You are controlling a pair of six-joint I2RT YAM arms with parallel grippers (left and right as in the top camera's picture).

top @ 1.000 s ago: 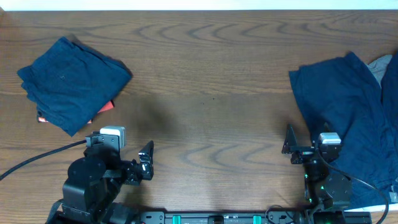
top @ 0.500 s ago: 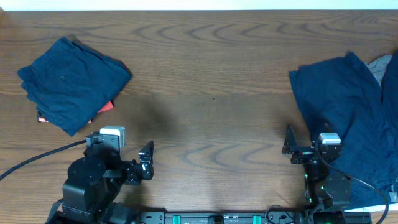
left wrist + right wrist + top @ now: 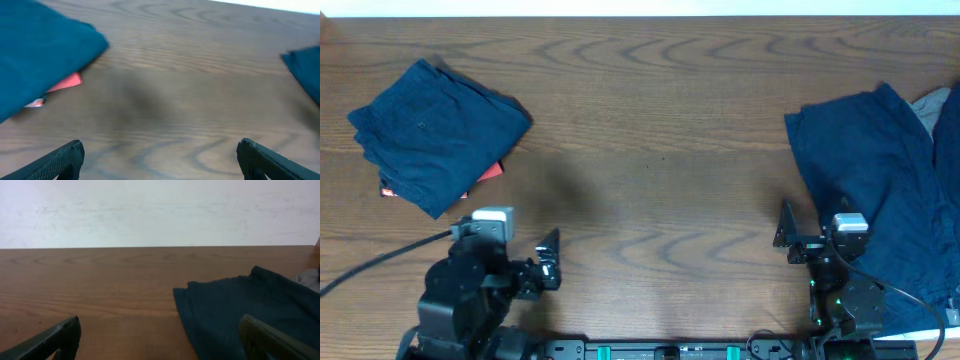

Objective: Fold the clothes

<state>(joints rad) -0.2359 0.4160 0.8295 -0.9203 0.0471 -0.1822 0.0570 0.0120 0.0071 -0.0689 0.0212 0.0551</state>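
A folded navy garment (image 3: 435, 135) lies at the table's far left; in the left wrist view it fills the upper left (image 3: 40, 50). A second navy garment (image 3: 875, 190) lies spread and wrinkled at the right edge; it also shows in the right wrist view (image 3: 240, 310) and at the right of the left wrist view (image 3: 305, 70). My left gripper (image 3: 551, 260) (image 3: 160, 160) is open and empty, low near the front edge, below and right of the folded garment. My right gripper (image 3: 786, 235) (image 3: 160, 340) is open and empty, just left of the spread garment.
A red flat item (image 3: 490, 172) (image 3: 65, 82) sticks out from under the folded garment. A grey cloth (image 3: 935, 105) (image 3: 310, 277) lies at the far right by the spread garment. A black cable (image 3: 380, 255) runs left from the left arm.
My left arm has shifted slightly to the left. The right arm and both garments have not moved.
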